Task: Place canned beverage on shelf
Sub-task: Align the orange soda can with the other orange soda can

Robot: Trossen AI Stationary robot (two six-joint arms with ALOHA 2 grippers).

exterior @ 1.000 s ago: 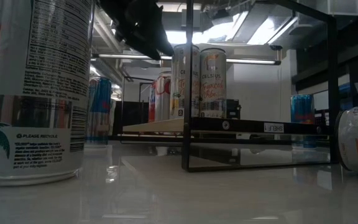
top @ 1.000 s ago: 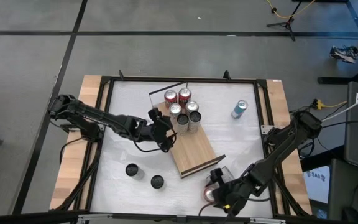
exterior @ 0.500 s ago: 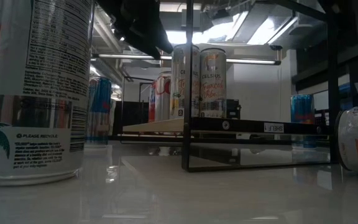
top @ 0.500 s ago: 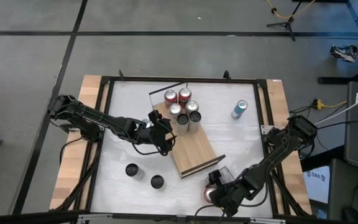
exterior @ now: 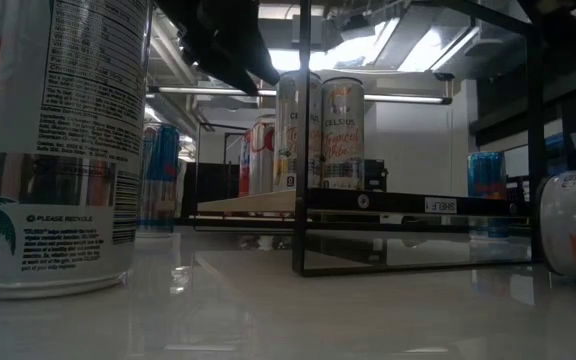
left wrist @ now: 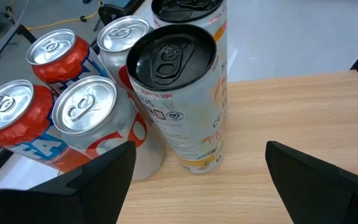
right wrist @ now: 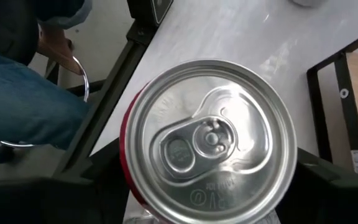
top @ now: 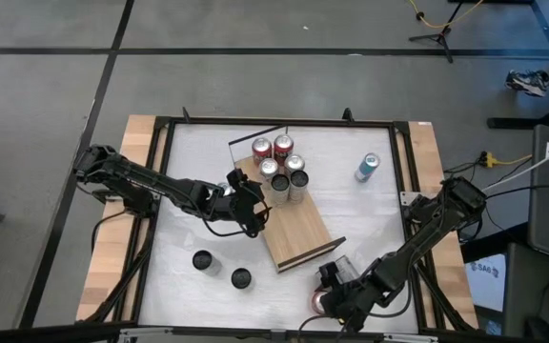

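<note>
Likely a robotics lab: framed test bench (top: 389, 200) on taped concrete floor (top: 255, 67), tripod (top: 437, 38) and cables (top: 513, 162) alongside.

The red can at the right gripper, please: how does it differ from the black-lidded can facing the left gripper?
The red can has a silver lid; the black-lidded can is white-bodied with orange print. The red can is off the shelf, at the right gripper; the black-lidded can stands on it, before the open left gripper. Both are unopened.
</note>
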